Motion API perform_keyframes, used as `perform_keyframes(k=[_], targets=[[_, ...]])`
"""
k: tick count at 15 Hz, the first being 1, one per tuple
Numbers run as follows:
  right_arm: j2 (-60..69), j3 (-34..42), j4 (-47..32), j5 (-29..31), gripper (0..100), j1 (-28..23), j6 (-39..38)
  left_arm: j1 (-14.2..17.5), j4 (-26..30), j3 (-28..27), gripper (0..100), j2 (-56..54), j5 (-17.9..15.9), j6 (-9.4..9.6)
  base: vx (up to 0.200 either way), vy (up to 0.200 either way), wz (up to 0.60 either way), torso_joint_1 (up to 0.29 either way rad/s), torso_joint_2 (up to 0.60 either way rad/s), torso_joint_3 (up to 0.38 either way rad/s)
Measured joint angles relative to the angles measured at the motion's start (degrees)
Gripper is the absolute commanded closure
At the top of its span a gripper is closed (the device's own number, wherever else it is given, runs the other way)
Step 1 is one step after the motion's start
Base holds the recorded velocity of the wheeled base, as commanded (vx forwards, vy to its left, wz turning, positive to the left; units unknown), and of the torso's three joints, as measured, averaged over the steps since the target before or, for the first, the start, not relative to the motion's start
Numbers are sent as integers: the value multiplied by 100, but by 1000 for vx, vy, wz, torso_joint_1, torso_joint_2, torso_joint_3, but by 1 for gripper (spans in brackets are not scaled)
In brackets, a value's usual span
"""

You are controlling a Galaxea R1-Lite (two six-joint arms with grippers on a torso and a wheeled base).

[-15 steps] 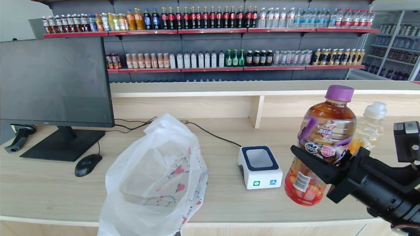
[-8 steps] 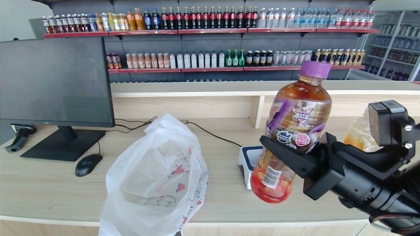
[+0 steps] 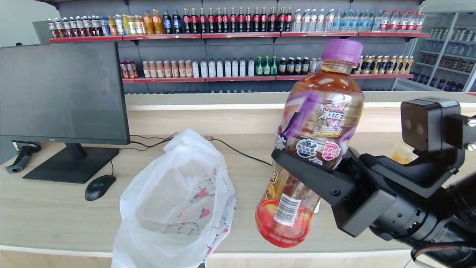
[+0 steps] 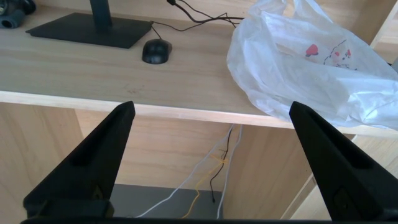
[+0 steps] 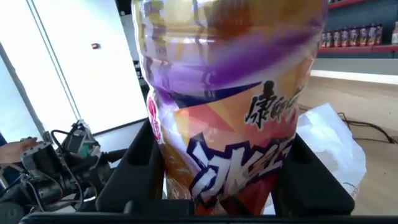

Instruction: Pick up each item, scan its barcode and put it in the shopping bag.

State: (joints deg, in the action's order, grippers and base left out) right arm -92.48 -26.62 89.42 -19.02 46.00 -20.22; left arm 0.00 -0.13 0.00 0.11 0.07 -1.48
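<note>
left gripper: spread wide and empty, below the counter edge; bag: slumped on the counter left of centre, with nothing i can make out inside through its thin plastic. bottle: near upright, held aloft right of the bag by my right gripper, which is clamped round its middle, with the barcode low on the side toward me. i judge this the scan step: next i must get that barcode read, then carry the bottle left into the bag.
</note>
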Motion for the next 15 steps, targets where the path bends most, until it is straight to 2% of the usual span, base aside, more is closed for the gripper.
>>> perform_keyframes(k=[15], targets=[[74,-857,-74,-5,100,232,-369,0,2,0,0,0,0,0,0,0,0,0,0,0]])
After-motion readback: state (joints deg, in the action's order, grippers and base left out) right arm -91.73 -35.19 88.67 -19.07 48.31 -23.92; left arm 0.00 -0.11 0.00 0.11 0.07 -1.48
